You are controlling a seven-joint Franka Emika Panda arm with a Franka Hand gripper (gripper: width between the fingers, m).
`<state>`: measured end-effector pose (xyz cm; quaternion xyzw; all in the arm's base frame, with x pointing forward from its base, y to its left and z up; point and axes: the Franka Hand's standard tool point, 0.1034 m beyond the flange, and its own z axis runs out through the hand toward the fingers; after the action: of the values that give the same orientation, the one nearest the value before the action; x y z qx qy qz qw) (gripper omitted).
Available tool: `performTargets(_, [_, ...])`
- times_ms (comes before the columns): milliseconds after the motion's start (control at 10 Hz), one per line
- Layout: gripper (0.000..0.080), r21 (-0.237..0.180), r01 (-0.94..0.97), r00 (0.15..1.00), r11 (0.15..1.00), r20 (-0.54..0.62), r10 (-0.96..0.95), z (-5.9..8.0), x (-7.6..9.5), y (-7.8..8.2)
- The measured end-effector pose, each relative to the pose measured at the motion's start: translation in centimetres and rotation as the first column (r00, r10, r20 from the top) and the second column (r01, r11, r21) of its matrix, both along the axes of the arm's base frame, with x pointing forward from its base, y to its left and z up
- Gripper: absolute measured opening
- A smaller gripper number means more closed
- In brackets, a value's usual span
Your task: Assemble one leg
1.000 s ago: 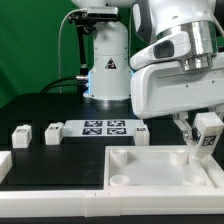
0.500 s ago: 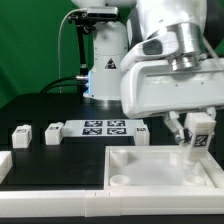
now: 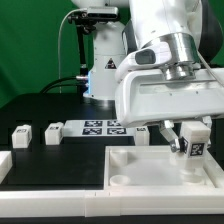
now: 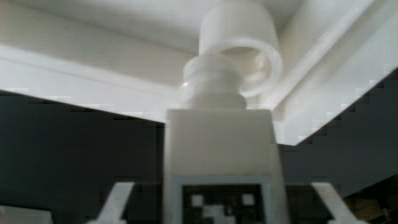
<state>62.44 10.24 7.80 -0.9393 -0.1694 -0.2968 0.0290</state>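
Since the earlier frames the gripper [image 3: 190,146] has been shifted toward the exterior view's left and turned, so that the leg [image 3: 193,151] held in it is now upright. Nearest the camera, the big white panel [image 3: 140,168] is laid across the lower part of the exterior view. Over its near right corner the leg is pinched between the two fingers [image 3: 176,141], tag face toward the camera. In the wrist view the leg [image 4: 221,140] is flanked by both fingers, its round tip over the panel [image 4: 89,60]; whether contact is made cannot be told. Farther back, at mid left, a loose leg [image 3: 20,136] and a second loose leg [image 3: 53,132] are stood apart on the black table [image 3: 40,105], with the marker board [image 3: 104,127] beside them toward the centre. Behind, the arm's base [image 3: 105,65] is set before a green backdrop [image 3: 30,40].
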Motion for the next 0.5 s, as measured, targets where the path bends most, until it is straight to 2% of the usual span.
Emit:
performTargets(300, [0.0287,0.003,0.000,1.000,1.000,0.018,0.000,-0.2,-0.2,0.2])
performTargets(500, [0.0287,0.003,-0.013,1.000,1.000,0.011,0.013,-0.4,-0.6,1.1])
